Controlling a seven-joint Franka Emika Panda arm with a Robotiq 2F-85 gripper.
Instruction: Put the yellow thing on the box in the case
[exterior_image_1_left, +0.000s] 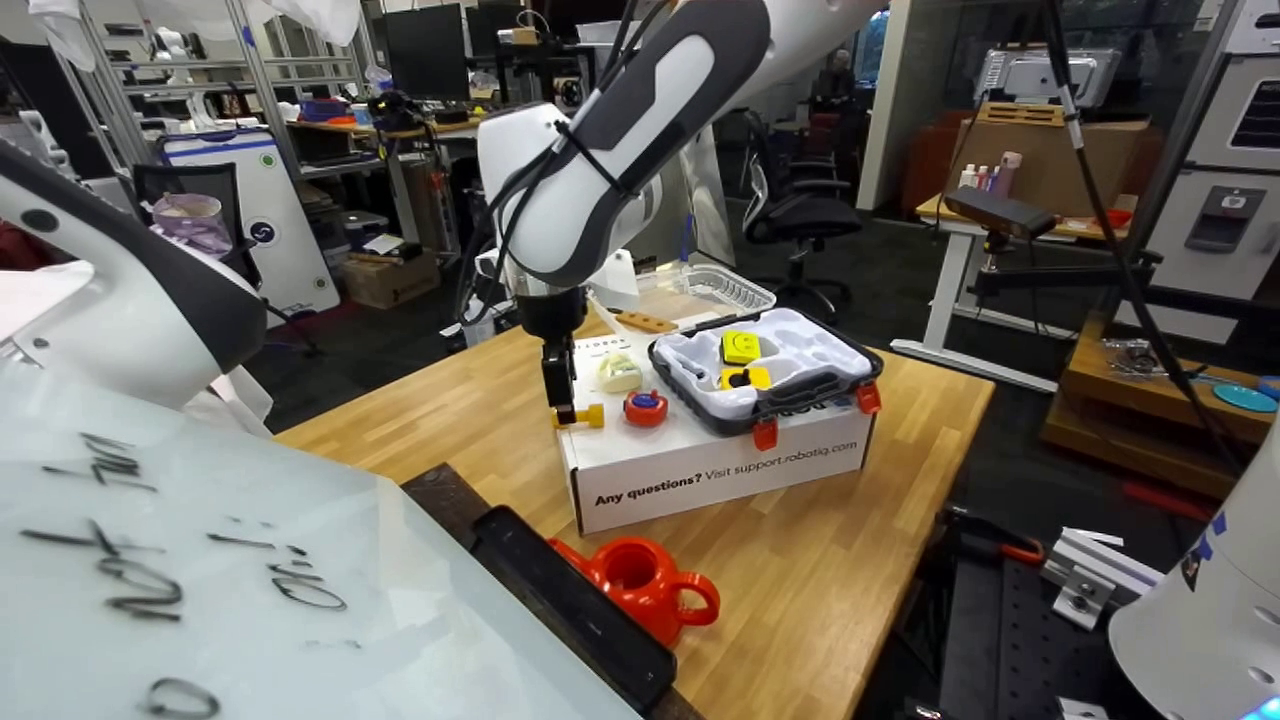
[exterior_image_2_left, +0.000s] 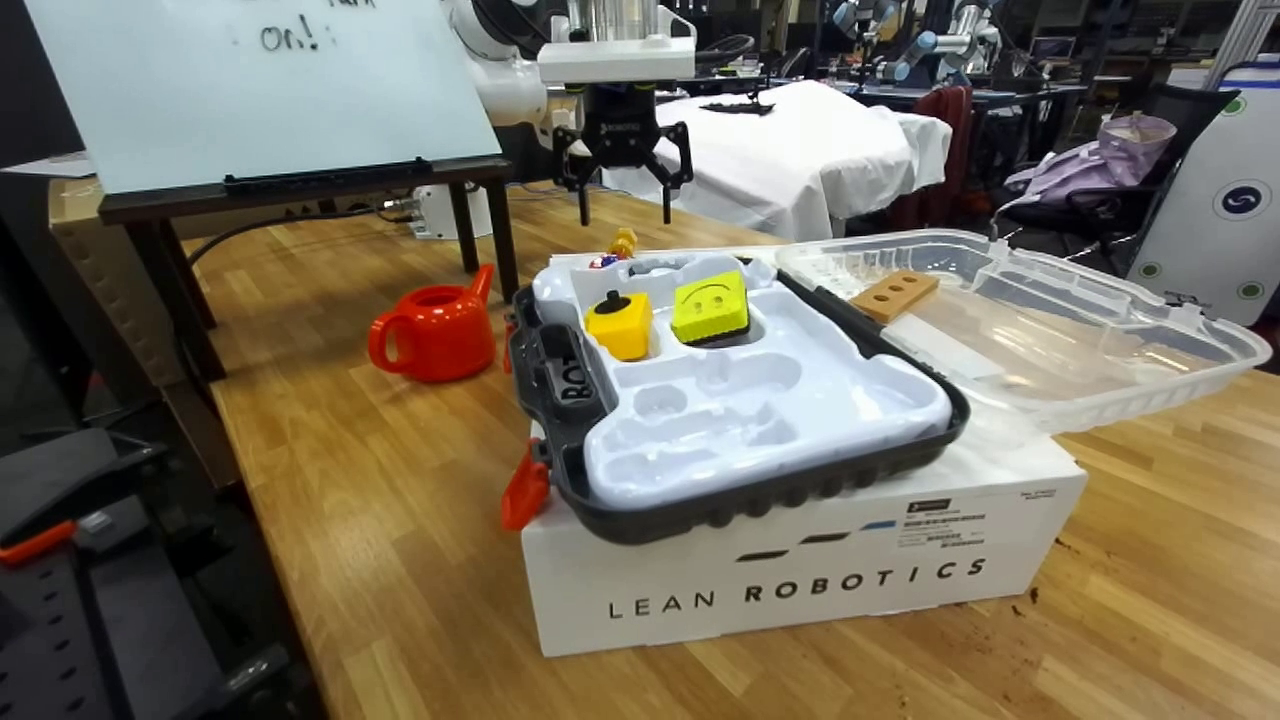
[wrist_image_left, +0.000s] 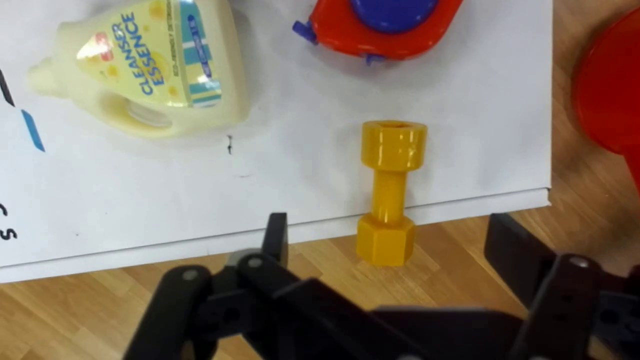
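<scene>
A yellow bolt-shaped piece (wrist_image_left: 389, 195) lies at the edge of the white box (wrist_image_left: 175, 200), one end overhanging the table. It also shows in both exterior views (exterior_image_1_left: 595, 415) (exterior_image_2_left: 624, 243). My gripper (wrist_image_left: 387, 222) is open, its fingers on either side of the piece's overhanging end and apart from it; it also shows in both exterior views (exterior_image_1_left: 565, 415) (exterior_image_2_left: 625, 215). The open black case with a white insert (exterior_image_2_left: 850, 400) sits on the box in both exterior views (exterior_image_1_left: 690, 405). It holds a lime smiley block (exterior_image_2_left: 710, 308) and a yellow block with black knob (exterior_image_2_left: 620, 335).
A cream detergent bottle (wrist_image_left: 155, 65) and a red-and-blue toy (wrist_image_left: 385, 30) lie on the box near the piece. A red teapot (exterior_image_2_left: 435, 335) stands on the table. The clear lid (exterior_image_2_left: 1100, 350) with a tan holed block (exterior_image_2_left: 893, 296) extends beside the case. A whiteboard (exterior_image_1_left: 250, 580) stands close by.
</scene>
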